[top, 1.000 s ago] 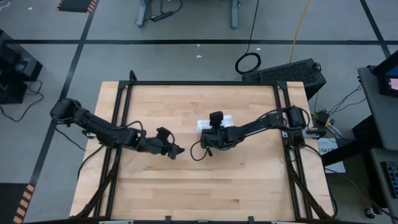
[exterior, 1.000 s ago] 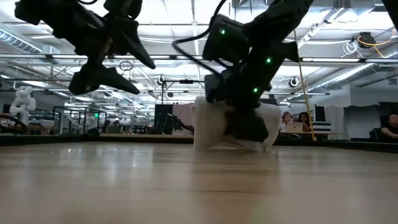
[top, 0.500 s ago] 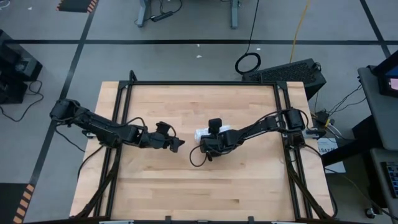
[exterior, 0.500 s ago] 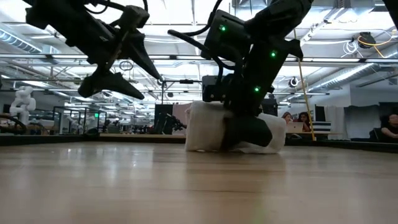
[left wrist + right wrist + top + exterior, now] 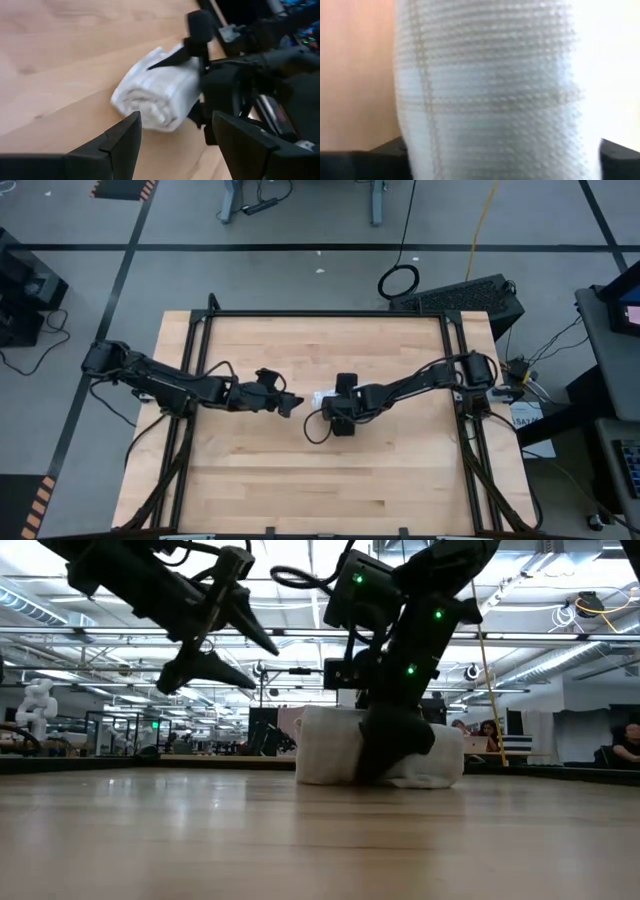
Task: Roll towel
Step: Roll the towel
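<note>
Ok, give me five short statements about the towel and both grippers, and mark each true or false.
1. The towel is rolled into a bundle on the table. True.
2. The left gripper holds one end of the towel. False: it is open, above the table and beside the roll, touching nothing.
3. The right gripper is down at the towel, its fingers either side of the roll. True.
4. The towel hangs over the table's edge. False: it lies near the table's middle.
5. The towel lies spread flat. False: the left wrist view shows coiled layers at its end.
</note>
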Robot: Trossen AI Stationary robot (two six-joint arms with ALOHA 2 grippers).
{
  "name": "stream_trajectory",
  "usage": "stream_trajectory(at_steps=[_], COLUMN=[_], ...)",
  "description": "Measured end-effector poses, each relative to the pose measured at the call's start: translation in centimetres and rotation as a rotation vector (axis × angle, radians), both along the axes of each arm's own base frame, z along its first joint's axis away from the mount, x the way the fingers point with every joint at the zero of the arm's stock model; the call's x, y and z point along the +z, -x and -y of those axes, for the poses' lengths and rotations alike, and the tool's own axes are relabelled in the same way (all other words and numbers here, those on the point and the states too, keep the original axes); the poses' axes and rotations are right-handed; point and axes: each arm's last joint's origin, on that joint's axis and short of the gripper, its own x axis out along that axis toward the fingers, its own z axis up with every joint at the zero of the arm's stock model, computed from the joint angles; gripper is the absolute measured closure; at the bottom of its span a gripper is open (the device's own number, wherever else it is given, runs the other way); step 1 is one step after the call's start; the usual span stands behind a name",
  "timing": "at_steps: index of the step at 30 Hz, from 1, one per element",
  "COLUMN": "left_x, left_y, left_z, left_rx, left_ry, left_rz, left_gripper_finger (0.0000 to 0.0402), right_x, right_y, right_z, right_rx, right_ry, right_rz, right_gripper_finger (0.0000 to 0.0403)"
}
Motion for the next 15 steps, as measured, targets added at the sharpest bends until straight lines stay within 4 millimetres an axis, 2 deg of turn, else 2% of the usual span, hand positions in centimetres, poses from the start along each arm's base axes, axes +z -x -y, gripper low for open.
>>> stream_trajectory(at_steps=[3,9,15], left_x=[-0.5,-3.3,-5.2], left_y=[-0.9,-3.4,-5.3], left_z=[0.0,-0.3,-0.2], left_rx=[-0.023,-0.069,-0.122], left_ry=[-0.007,0.023,-0.029], left_rz=[0.032,0.067,0.184], left_gripper_finger=[0.0155,0.0155,0.0171], right_x=[0.4,0.7,0.5], right_y=[0.0,0.0,0.4], right_z=[0.2,0.7,0.8], right_rx=[0.017,-0.009,-0.017], right_ry=[-0.088,-0.248,-0.257], right_rz=[0.003,0.01,-0.018], right_gripper_finger=[0.0071,0.0016,0.0006])
